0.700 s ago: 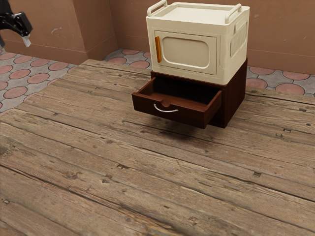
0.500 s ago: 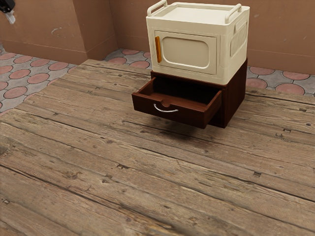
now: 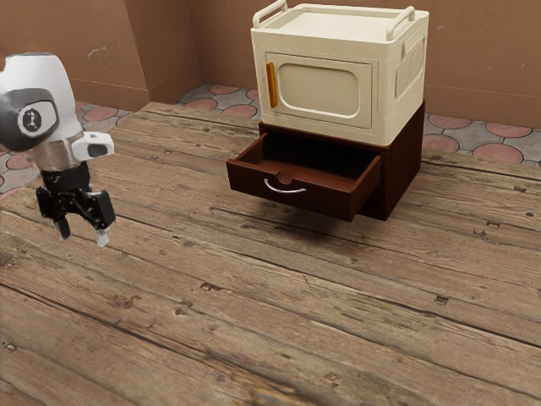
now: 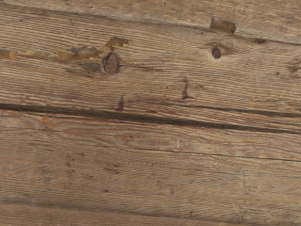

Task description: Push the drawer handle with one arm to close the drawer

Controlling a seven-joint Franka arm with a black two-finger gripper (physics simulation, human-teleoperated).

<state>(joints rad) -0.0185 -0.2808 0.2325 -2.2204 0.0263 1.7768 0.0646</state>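
The gripper (image 3: 83,234) hangs at the exterior view's left, fingers apart, probably a little above the wooden table (image 3: 211,313). Well apart from it, the drawer (image 3: 245,179) with its curved handle (image 3: 286,191) stands pulled out of the brown cabinet (image 3: 406,169), beneath a cream box (image 3: 317,90).
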